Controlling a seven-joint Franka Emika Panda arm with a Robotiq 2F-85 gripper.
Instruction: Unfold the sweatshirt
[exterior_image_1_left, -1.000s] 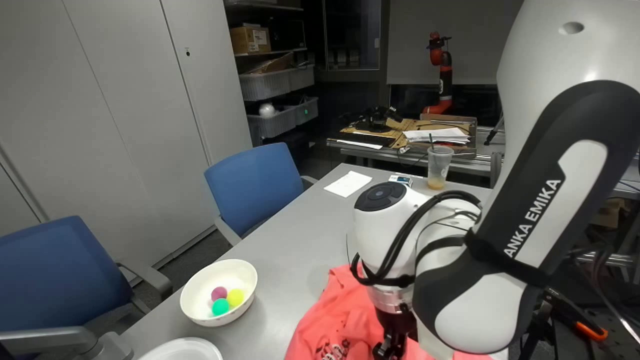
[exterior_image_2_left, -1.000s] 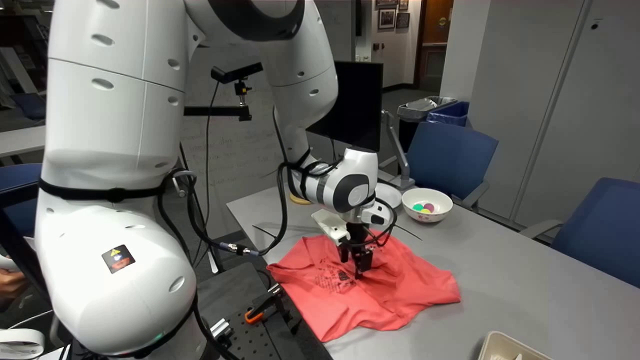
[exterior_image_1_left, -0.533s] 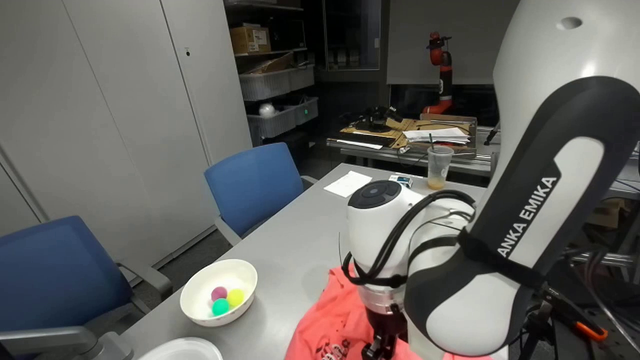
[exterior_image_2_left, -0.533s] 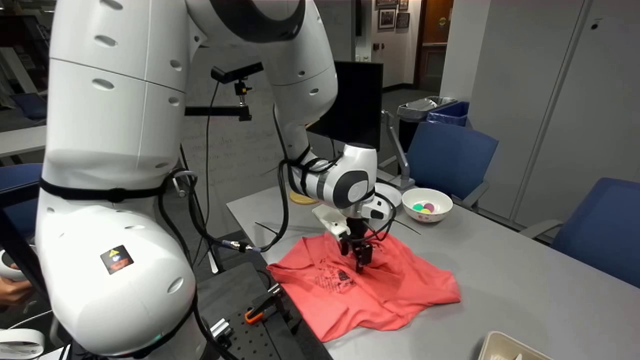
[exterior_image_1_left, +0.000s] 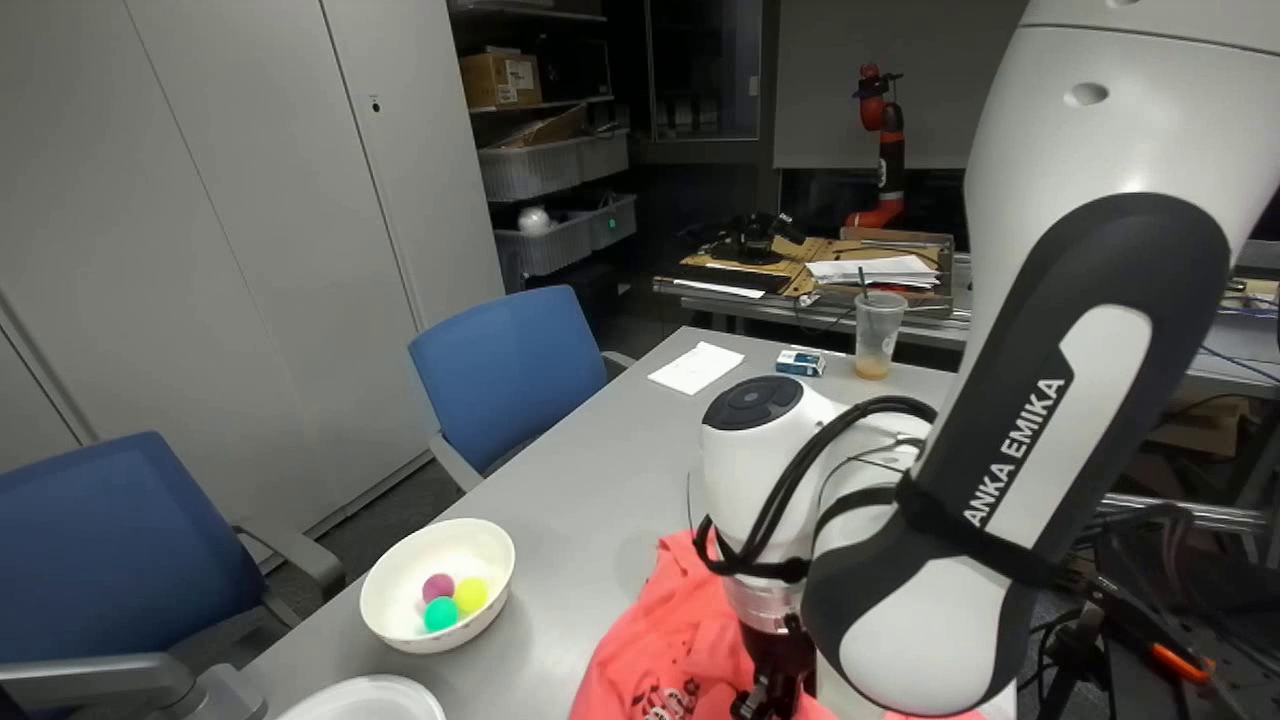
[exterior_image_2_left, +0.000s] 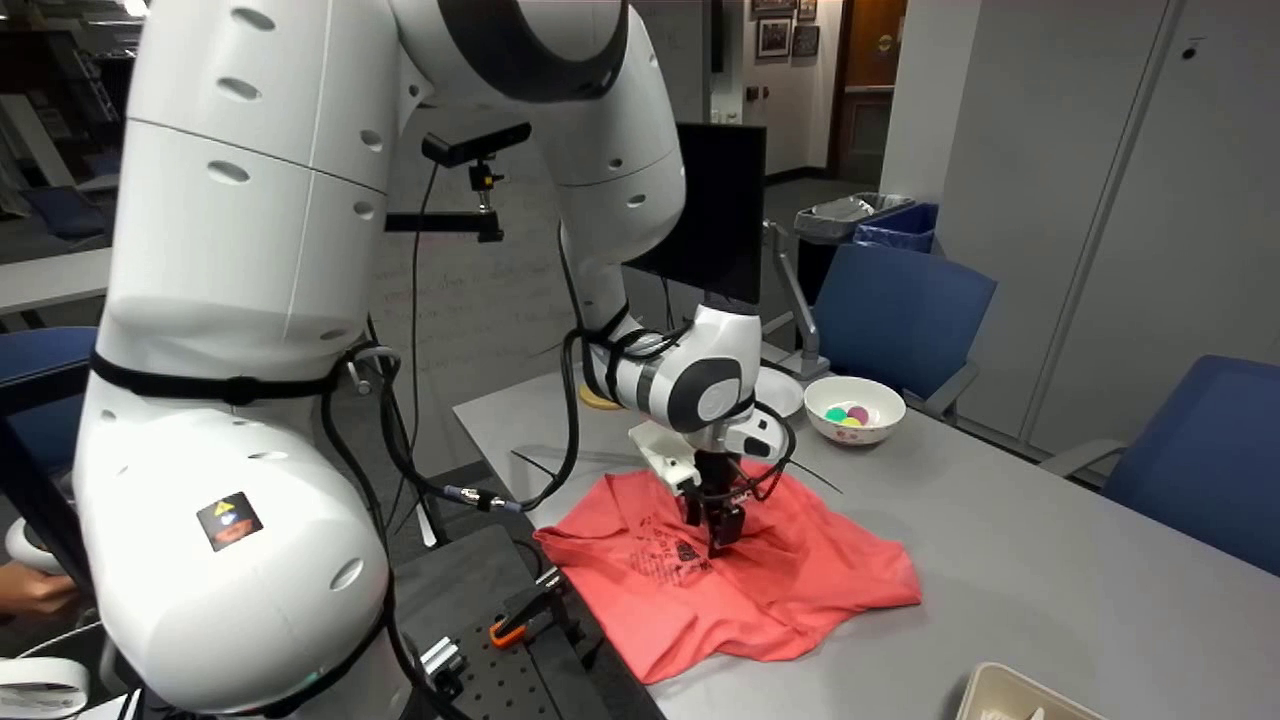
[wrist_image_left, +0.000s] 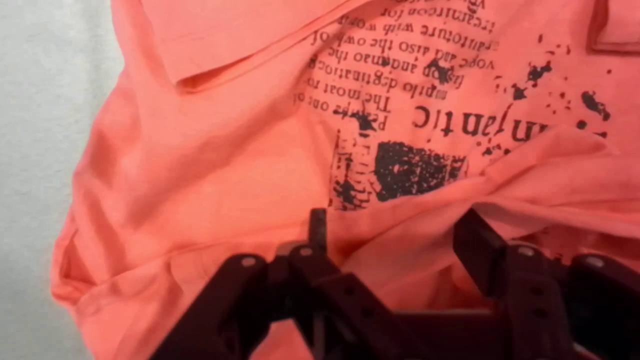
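The coral sweatshirt (exterior_image_2_left: 740, 590) is lying rumpled and partly doubled over on the grey counter (exterior_image_2_left: 1080, 560), one side reaching the counter's edge by the robot's dark mount (exterior_image_2_left: 465, 575), and the tool (wrist_image_left: 395, 217) is pointing down at its middle, just beside the dark print (wrist_image_left: 415, 170). In the wrist view the tool's two fingers (wrist_image_left: 318, 230) are standing well apart, a loose fold (wrist_image_left: 405, 225) running between them; they are gripping nothing that shows, though whether a tip is touching the cloth I am not managing to tell. By its look, the garment is going to be behaving as something light, limp and soft, hardly slippery and not fragile, so it is likely to be bunching under a push rather than sliding flat. The raised fold is looking like the best hold: nipping the upper layer alone should be freeing it, while a deep pinch would be dragging both layers along. Around it, a white bowl (exterior_image_2_left: 855, 412) holding three small balls (exterior_image_1_left: 441, 614) is standing beyond the sweatshirt with a white plate (exterior_image_2_left: 777, 392) beside it, and cloth being spread that way could be catching on either. A clamp (exterior_image_2_left: 525, 610) on the mount is sitting near the cloth's edge, a likely snag, and black cables (exterior_image_1_left: 790, 485) are looping low beside the tool. A beige tray (exterior_image_2_left: 1015, 692) and a plastic cup (exterior_image_1_left: 879, 335) are resting well apart and are hardly hindering.
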